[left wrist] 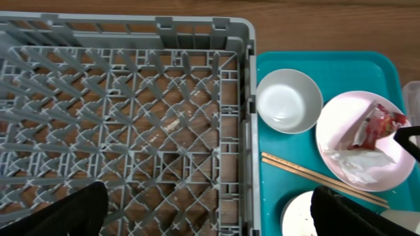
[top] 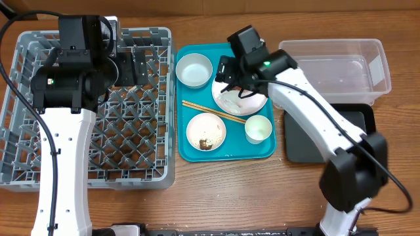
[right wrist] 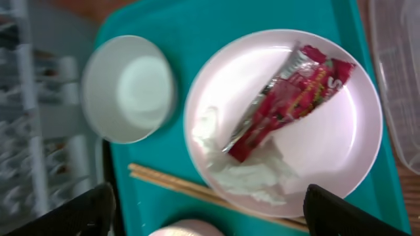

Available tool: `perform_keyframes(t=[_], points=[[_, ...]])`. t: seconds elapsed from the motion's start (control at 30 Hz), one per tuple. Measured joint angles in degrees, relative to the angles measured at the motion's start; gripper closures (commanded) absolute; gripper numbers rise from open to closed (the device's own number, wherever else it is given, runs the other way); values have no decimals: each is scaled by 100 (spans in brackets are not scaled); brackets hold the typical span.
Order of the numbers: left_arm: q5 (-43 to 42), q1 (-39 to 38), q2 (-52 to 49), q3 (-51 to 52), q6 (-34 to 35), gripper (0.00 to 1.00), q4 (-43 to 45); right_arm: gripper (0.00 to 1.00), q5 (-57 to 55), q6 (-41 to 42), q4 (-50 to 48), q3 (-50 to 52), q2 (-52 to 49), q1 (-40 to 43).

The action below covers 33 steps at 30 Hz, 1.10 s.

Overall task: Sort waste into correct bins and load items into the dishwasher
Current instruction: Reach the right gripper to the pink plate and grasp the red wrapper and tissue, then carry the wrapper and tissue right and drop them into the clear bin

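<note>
On the white plate (right wrist: 328, 157) lies the red wrapper (right wrist: 289, 98), slanted, w/ its low end on top of the white tissue (right wrist: 243, 174). It lies on top, in plain view. The plate sits on the teal tray (right wrist: 230, 19). The chopsticks (right wrist: 177, 183) lie close along the plate's lower edge. A small bowl (right wrist: 128, 88) is next to the plate on the rack side. A 2nd bowl (top: 213, 124) w/ rice bits (top: 202, 139) & a brown lump (top: 207, 145) is lower down, w/ a cup (top: 258, 129) beside it. The clear tub (top: 335, 65) & black tray (top: 298, 141) sit past the teal tray on the R, the grey rack (top: 39, 164) on the L.

Wrapper is shiny & crinkly, tissue soft & crumpled. Plate is round & smooth, chopsticks are thin wood, rack is a plastic grid.

R claw (right wrist: 209, 203) hangs over the plate w/ its fingers (right wrist: 72, 213) wide apart. The wrapper & tissue lie just ahead, btw the two fingers, apart from both. L claw (left wrist: 209, 203) is over the rack, also wide apart, holding nothing.
</note>
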State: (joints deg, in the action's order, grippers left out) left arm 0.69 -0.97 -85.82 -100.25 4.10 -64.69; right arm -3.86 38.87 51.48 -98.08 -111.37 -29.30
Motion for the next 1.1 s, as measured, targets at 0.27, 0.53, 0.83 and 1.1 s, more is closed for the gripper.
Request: perform_keyframes(t=[0.27,0.53,0.83,1.1], points=[[160,0,-2,0,0,0,-2,29,-168,389,-4,-7,-629,2],[177,0,-2,0,0,0,-2,44,-87,468,37,-9,-1132,7],[175,0,-2,-2,0,0,-4,96,48,494,76,-9,-1246,9],[175,0,-2,-2,0,0,-4,96,116,409,1311,-732,-1279,210]])
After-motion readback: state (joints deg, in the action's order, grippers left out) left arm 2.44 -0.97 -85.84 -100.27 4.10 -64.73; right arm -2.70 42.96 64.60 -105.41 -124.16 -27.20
